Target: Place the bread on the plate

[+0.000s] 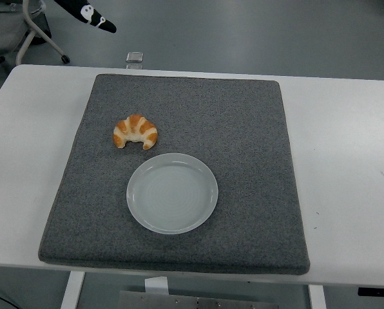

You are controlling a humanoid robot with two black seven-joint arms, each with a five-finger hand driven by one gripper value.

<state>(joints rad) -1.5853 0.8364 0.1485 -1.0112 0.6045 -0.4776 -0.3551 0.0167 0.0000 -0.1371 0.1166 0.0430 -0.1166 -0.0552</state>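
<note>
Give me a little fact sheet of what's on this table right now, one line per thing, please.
bread: a croissant lying on the grey mat, up and left of the plate, apart from it
plate: pale, round, nothing on it, on the mat near its front edge
mat: grey, square, covering most of the white table
robot arm: only a black tip shows at the top left, above the floor beyond the table
task state: bread not yet on the plate
</note>
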